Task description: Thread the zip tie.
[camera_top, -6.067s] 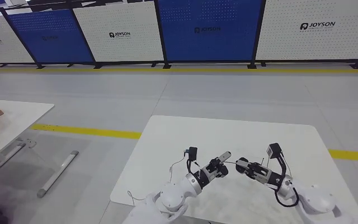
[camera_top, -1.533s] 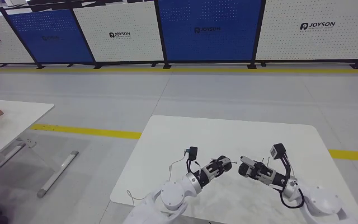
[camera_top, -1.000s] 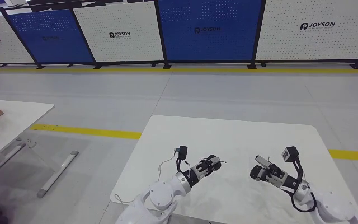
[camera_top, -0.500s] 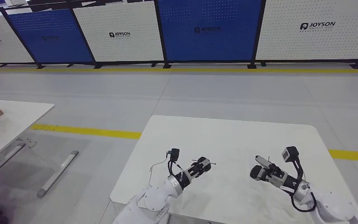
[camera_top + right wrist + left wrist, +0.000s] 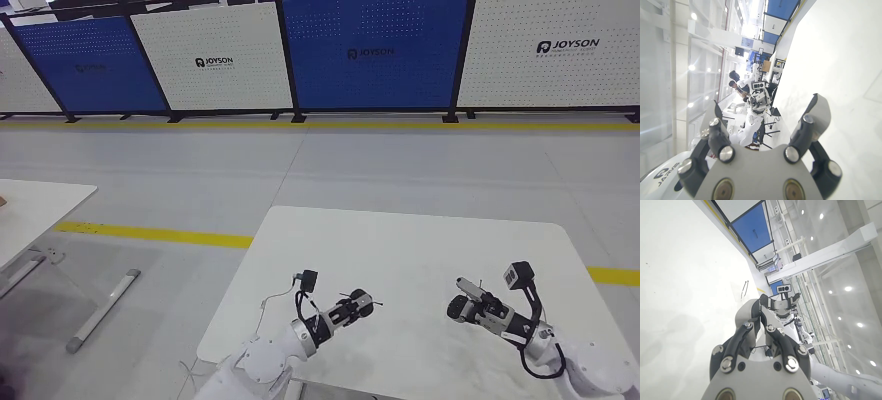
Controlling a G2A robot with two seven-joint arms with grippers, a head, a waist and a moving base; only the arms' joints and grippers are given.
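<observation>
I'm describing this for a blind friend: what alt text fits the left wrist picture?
The left gripper is shut on a thin black zip tie over a white table. Farther off lie loose zip ties, and near them the right gripper faces the camera, open.

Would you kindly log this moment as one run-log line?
left gripper: shut on zip tie | right gripper: open, empty | two loose ties: on table
</observation>
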